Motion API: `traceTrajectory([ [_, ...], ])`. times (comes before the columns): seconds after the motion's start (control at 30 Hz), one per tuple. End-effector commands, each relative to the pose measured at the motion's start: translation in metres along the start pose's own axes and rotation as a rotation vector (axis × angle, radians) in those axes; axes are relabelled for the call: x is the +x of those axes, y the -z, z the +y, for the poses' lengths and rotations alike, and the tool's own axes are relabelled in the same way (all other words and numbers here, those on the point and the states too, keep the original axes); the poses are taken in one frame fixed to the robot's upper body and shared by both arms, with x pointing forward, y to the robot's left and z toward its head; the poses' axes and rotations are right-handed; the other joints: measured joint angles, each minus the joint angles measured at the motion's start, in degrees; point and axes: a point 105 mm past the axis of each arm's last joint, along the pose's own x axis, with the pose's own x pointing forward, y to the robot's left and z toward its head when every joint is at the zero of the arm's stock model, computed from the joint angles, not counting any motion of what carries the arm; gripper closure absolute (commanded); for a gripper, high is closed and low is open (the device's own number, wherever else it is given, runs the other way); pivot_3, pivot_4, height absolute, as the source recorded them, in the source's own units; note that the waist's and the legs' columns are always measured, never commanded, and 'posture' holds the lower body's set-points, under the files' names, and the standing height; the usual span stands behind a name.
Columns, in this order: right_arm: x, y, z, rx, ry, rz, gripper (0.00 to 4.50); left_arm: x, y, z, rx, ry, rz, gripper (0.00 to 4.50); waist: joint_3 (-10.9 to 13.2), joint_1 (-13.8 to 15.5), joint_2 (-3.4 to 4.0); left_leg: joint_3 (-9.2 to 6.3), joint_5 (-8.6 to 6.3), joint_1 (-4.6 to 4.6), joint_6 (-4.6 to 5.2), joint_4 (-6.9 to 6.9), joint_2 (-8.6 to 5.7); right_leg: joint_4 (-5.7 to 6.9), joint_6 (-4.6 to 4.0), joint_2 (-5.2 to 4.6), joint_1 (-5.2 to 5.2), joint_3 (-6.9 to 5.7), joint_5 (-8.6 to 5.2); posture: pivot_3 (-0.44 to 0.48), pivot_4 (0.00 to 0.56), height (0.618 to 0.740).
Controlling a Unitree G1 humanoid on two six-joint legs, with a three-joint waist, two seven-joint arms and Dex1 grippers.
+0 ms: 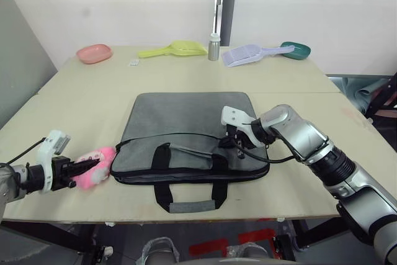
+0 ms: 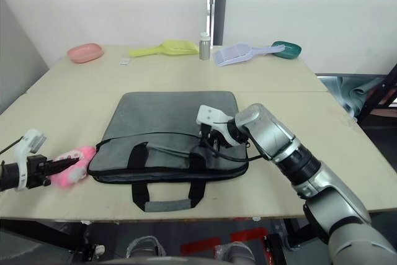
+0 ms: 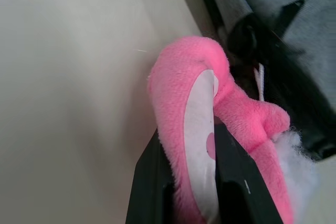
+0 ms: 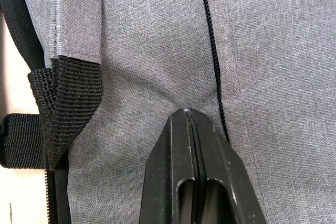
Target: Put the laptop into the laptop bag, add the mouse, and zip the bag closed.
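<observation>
The grey laptop bag point(image 1: 186, 122) lies flat in the middle of the table, its black handles point(image 1: 191, 205) toward the near edge. My right gripper point(image 1: 231, 143) rests on the bag's front right part, shut, its tip point(image 4: 186, 115) pressed on the grey fabric beside the black zipper line point(image 4: 212, 51). At the bag's left end my left gripper point(image 1: 87, 167) is shut on a fluffy pink plush toy point(image 3: 194, 93) that lies on the table against the bag's corner. The laptop and the mouse are out of view.
Along the far edge of the beige table point(image 1: 74, 103) stand a pink bowl point(image 1: 94, 53), a yellow scoop point(image 1: 173, 48), a small grey canister point(image 1: 214, 46), a lavender scoop point(image 1: 248, 54) and a teal bowl point(image 1: 296, 49).
</observation>
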Motion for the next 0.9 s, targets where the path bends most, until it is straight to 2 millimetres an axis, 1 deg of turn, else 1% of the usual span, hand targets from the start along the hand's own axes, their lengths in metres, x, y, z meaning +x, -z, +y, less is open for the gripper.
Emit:
traceTrajectory([
  [0.03, 0.013, 0.025, 0.013, 0.064, -0.070, 0.085, 4.50, -0.005, 0.007, -0.014, 0.016, 0.040, 0.042, 4.47, 0.0, -0.2, 0.02, 0.01, 0.00, -0.01, 0.00, -0.04, 0.00, -0.05, 0.00, 0.00, -0.01, 0.00, 0.00, 0.000, 0.150, 0.740],
  [0.17, 0.012, 0.025, 0.015, 0.063, -0.082, 0.089, 4.50, -0.008, 0.018, -0.025, 0.039, 0.071, 0.092, 4.47, 0.0, -0.5, 0.04, 0.05, 0.00, -0.01, 0.00, -0.14, 0.00, -0.16, 0.01, 0.01, -0.01, -0.01, 0.00, 0.000, 0.150, 0.740],
  [0.4, 0.013, 0.026, 0.020, 0.064, -0.102, 0.097, 4.50, -0.012, 0.024, -0.031, 0.010, 0.070, 0.089, 4.47, 0.0, -0.7, 0.10, 0.11, 0.00, 0.02, 0.01, -0.23, 0.00, -0.24, 0.01, 0.02, -0.02, 0.02, -0.01, 0.000, 0.150, 0.740],
  [0.47, 0.013, 0.026, 0.021, 0.065, -0.105, 0.098, 4.50, -0.013, 0.026, -0.030, -0.011, 0.062, 0.076, 4.47, 0.0, -0.7, 0.10, 0.12, 0.00, 0.01, 0.01, -0.23, 0.00, -0.27, 0.01, 0.03, -0.02, 0.02, -0.01, 0.000, 0.150, 0.740],
  [0.57, 0.013, 0.025, 0.021, 0.062, -0.106, 0.096, 4.50, -0.013, 0.024, -0.022, -0.047, 0.021, 0.041, 4.47, 0.0, -0.7, 0.09, 0.13, 0.00, 0.01, 0.01, -0.27, 0.00, -0.30, 0.01, 0.03, -0.03, 0.02, -0.01, 0.000, 0.150, 0.740],
  [0.6, 0.012, 0.021, 0.020, 0.063, -0.105, 0.077, 4.50, -0.013, 0.022, -0.019, -0.056, 0.006, 0.026, 4.47, 0.0, -0.6, 0.09, 0.12, 0.00, 0.01, 0.01, -0.28, 0.00, -0.29, 0.01, 0.03, -0.03, 0.01, -0.01, 0.000, 0.150, 0.740],
  [0.7, 0.007, -0.004, 0.021, 0.101, -0.138, -0.025, 4.50, -0.009, 0.012, -0.012, -0.078, -0.020, -0.022, 4.47, 0.0, -0.6, 0.09, 0.12, 0.00, 0.03, 0.01, -0.27, 0.01, -0.25, 0.01, 0.04, -0.02, 0.01, 0.00, 0.000, 0.150, 0.740],
  [0.83, 0.002, -0.015, 0.020, 0.087, -0.143, -0.047, 4.50, -0.003, 0.003, -0.003, -0.075, -0.062, -0.055, 4.47, -0.1, -0.6, 0.00, 0.10, 0.01, 0.02, 0.01, -0.24, 0.02, -0.12, 0.01, 0.07, -0.10, 0.02, 0.00, 0.000, 0.150, 0.740],
  [0.9, -0.001, -0.025, 0.022, 0.098, -0.165, -0.089, 4.50, 0.001, -0.004, 0.003, -0.082, -0.081, -0.084, 4.47, 0.0, -0.6, 0.06, 0.11, 0.01, -0.02, 0.01, -0.24, 0.02, -0.12, 0.01, 0.08, -0.14, 0.03, 0.00, 0.000, 0.150, 0.740],
])
